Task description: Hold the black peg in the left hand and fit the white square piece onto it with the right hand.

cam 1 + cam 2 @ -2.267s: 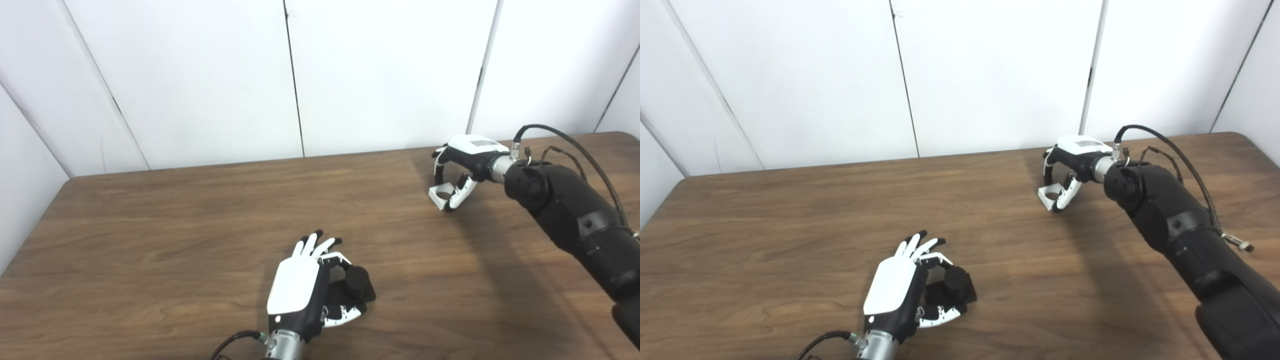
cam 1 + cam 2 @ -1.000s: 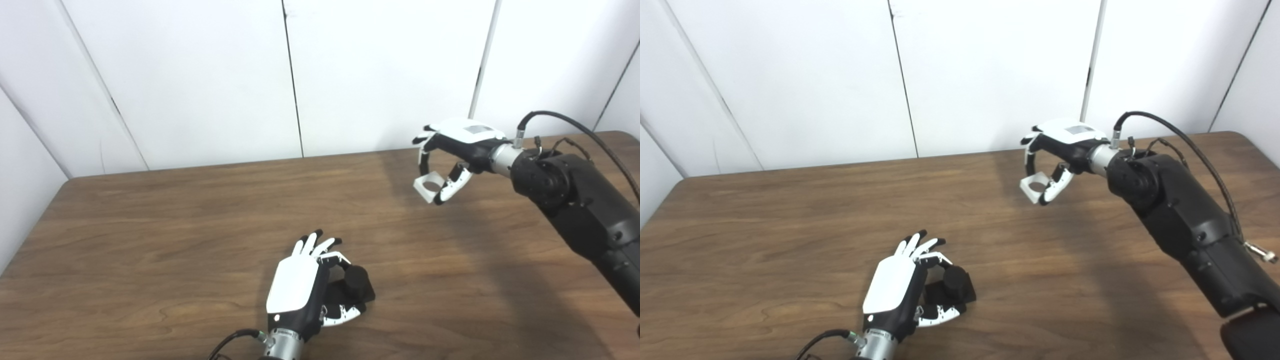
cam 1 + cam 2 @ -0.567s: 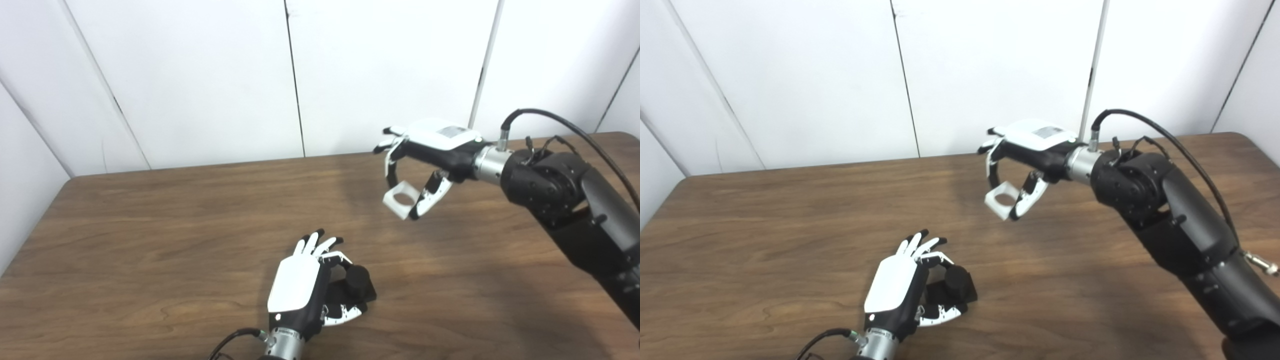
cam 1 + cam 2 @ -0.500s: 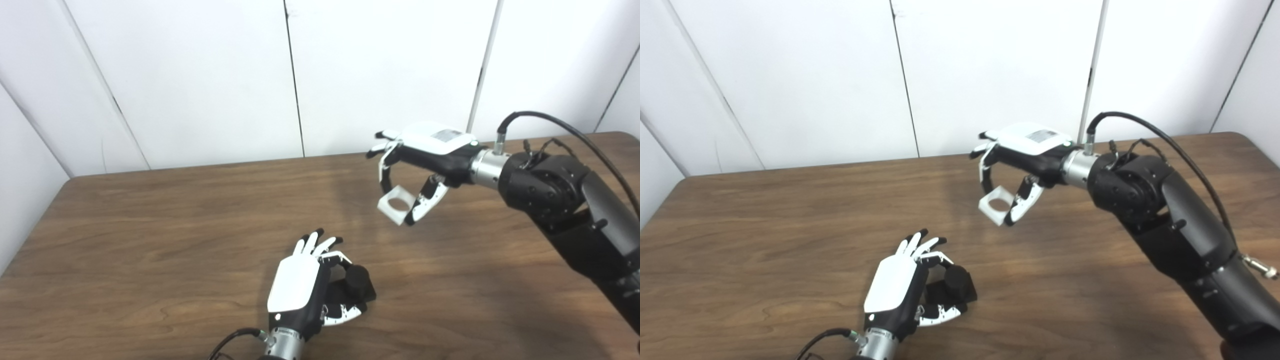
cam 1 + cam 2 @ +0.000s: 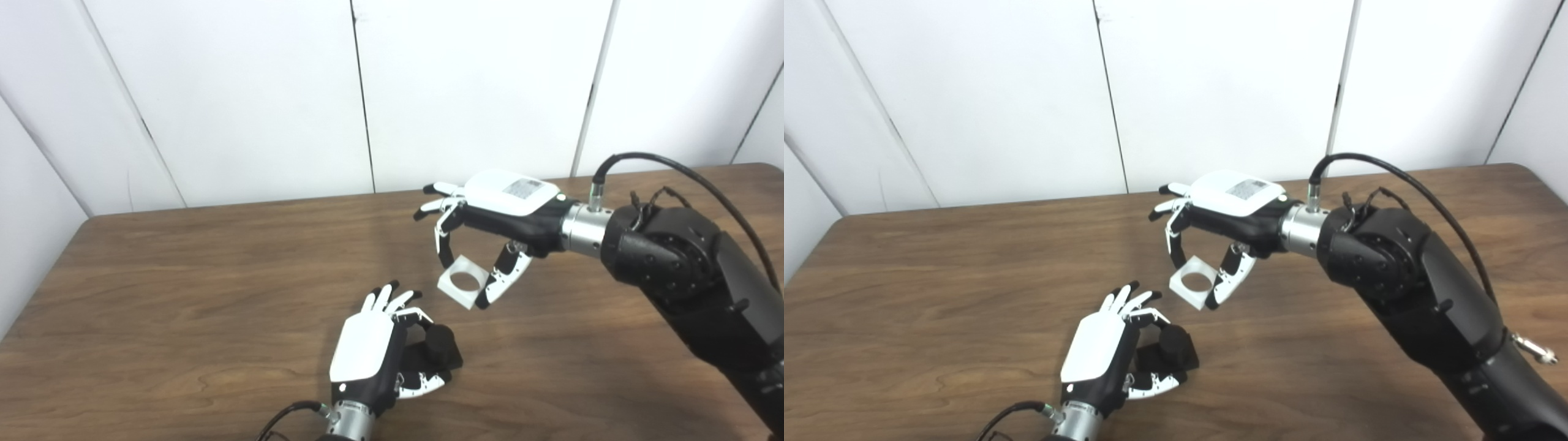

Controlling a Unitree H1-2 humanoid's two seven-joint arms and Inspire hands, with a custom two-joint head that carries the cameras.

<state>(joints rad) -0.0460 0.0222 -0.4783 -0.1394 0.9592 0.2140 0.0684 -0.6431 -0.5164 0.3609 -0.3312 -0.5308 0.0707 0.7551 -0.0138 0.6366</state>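
Note:
My left hand (image 5: 370,352) rests on the wooden table (image 5: 184,275) near its front edge and is shut on the black peg (image 5: 440,349), whose round end points up and to the right. My right hand (image 5: 490,214) is shut on the white square piece (image 5: 462,282), pinched between thumb and fingers, with its round hole facing up. The piece hangs in the air a little above and to the right of the peg, apart from it. Both also show in the right eye view: the peg (image 5: 1176,346) and the piece (image 5: 1195,282).
White wall panels (image 5: 245,92) stand behind the table's far edge. The right forearm (image 5: 686,269) with its black cable (image 5: 674,165) reaches in over the right half of the table.
My right hand has carried the white piece from the far right of the table left and toward me, and now holds it close above the peg. The left hand has not moved.

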